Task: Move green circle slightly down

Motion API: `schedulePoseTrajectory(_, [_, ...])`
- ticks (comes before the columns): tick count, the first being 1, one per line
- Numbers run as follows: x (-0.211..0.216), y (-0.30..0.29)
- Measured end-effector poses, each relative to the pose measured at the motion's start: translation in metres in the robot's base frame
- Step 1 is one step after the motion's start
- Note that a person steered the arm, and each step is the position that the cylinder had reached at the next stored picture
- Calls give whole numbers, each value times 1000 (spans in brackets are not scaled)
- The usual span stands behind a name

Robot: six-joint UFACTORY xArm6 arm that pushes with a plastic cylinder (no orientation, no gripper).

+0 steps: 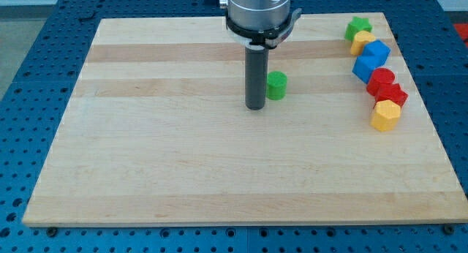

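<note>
The green circle (276,85) is a small green cylinder on the wooden board (219,172), a little above and right of the board's middle. My tip (255,107) rests on the board just left of the green circle and slightly below it, very close to or touching its left side. The dark rod rises from the tip to the arm's silver mount at the view's top.
A line of blocks runs down the board's right edge: a green star (357,25), a yellow block (362,41), two blue blocks (371,60), a red circle (380,80), a red block (393,94) and a yellow hexagon (386,115).
</note>
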State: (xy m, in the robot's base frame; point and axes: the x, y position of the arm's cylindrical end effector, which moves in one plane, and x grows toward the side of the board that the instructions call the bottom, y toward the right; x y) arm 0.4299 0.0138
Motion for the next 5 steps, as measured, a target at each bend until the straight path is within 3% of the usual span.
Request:
schedulePoseTrajectory(3, [-71,22])
schedulePoseTrajectory(4, [-68,49])
schedulePoseTrajectory(5, [-37,52])
